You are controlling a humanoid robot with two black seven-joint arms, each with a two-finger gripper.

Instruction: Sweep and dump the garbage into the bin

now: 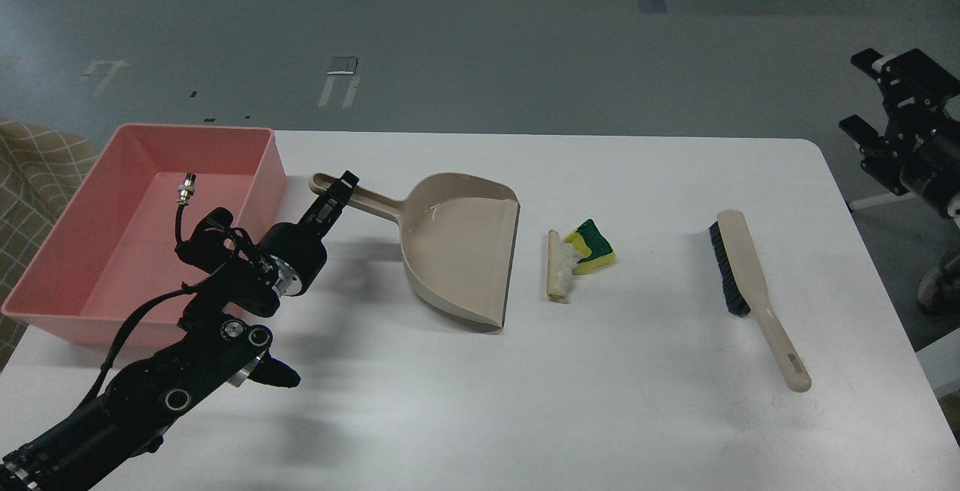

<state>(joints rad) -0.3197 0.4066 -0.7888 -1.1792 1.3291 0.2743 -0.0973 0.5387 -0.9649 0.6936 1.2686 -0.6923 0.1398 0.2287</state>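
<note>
The garbage lies on the white table (465, 401): a whitish foam slice (556, 275) and, touching its right side, a yellow sponge piece with a green layer (592, 248). The beige dustpan (459, 247) stands left of them with a gap, its open lip facing them. My left gripper (333, 196) is shut on the dustpan's handle. The pink bin (127, 258) stands at the table's left end, just left of that gripper. My right gripper (862, 97) is open and empty, off the table's right edge.
A beige hand brush with black bristles (746, 281) lies on the table's right side, handle pointing toward the front. My left forearm (172, 378) crosses the front left corner. A checked fabric object (30, 169) sits left of the bin.
</note>
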